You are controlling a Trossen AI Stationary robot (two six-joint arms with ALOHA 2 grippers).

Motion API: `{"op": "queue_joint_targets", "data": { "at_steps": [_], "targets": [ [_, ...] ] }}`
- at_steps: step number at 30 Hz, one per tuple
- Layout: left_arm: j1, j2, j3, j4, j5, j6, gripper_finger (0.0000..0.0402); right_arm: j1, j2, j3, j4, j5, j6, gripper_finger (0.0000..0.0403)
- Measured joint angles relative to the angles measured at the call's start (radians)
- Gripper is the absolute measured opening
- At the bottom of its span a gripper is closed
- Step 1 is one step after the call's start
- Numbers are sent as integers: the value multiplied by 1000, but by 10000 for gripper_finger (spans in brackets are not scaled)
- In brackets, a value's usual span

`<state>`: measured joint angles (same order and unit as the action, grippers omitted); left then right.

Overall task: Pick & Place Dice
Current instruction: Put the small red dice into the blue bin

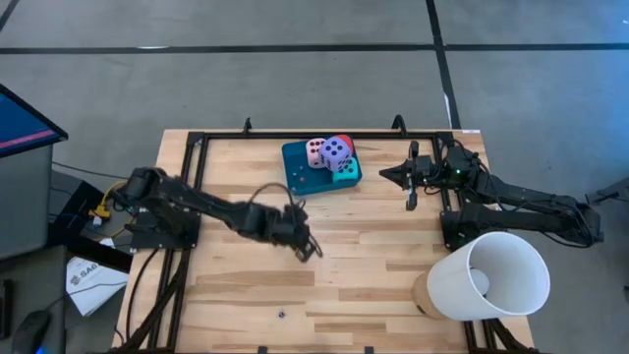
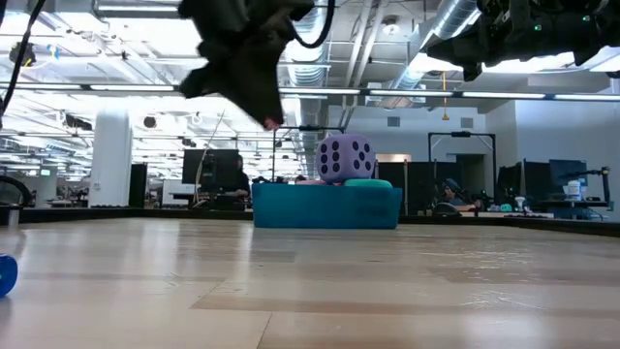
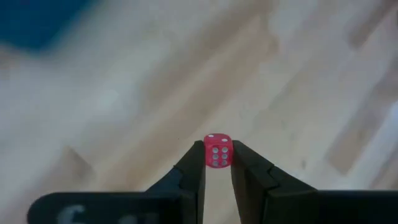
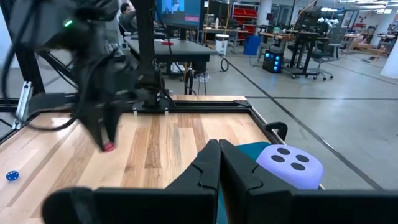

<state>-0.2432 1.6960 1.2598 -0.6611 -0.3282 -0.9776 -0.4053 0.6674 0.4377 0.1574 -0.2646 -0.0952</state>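
My left gripper point(image 1: 313, 252) hovers over the middle of the table, shut on a small red die point(image 3: 217, 151) with white pips. The four large dice sit grouped on the teal tray point(image 1: 295, 167) near the far edge: pink point(image 1: 314, 152), purple point(image 1: 336, 151), red point(image 1: 343, 142) and turquoise point(image 1: 346, 177). In the low view the purple die point(image 2: 345, 157) stands highest, above the turquoise die point(image 2: 370, 182). My right gripper point(image 1: 385, 175) is shut and holds nothing. It hangs in the air just right of the tray, pointing toward it. My left gripper pinches the small red die point(image 3: 217, 151) between its two fingertips point(image 3: 198, 163), one on each opposite face. The fingers slant down from above. The die point(image 4: 109, 147) is lifted clear of the table.
A white cone-shaped lamp shade point(image 1: 489, 278) lies at the table's near right corner. A small blue die point(image 4: 11, 176) rests on the wood near the near edge point(image 1: 282, 315). A black frame point(image 1: 197, 147) runs along the far edge and both sides. Bare wood lies between tray and near edge.
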Motion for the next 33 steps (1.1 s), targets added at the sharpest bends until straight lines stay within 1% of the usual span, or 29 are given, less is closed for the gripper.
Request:
{"op": "queue_joint_targets", "data": {
  "at_steps": [3, 5, 7, 11, 14, 18, 24, 30, 33],
  "targets": [
    [49, -31, 0, 15, -91, 102, 47, 0, 0, 0, 0, 0, 0, 0],
    [79, -53, 0, 40, -162, 175, 47, 0, 0, 0, 0, 0, 0, 0],
    [112, -73, 0, 79, -211, 243, 47, 0, 0, 0, 0, 0, 0, 0],
    [177, -80, 0, 149, -231, 344, 48, 0, 0, 0, 0, 0, 0, 0],
    [223, -75, 2, 206, -235, 392, 48, 0, 0, 0, 0, 0, 0, 0],
    [272, -54, -2, 212, -236, 401, 49, 0, 0, 0, 0, 0, 0, 0],
    [326, -53, -136, 285, -225, 364, 50, 1, 0, 0, 1, 0, 0, 0],
    [388, -53, -267, 481, -224, 346, 50, 1, 0, 0, 1, 0, -1, 0],
    [412, -53, -301, 550, -224, 345, 50, 2, 0, 0, 3, 0, -1, 0]
  ]
}}
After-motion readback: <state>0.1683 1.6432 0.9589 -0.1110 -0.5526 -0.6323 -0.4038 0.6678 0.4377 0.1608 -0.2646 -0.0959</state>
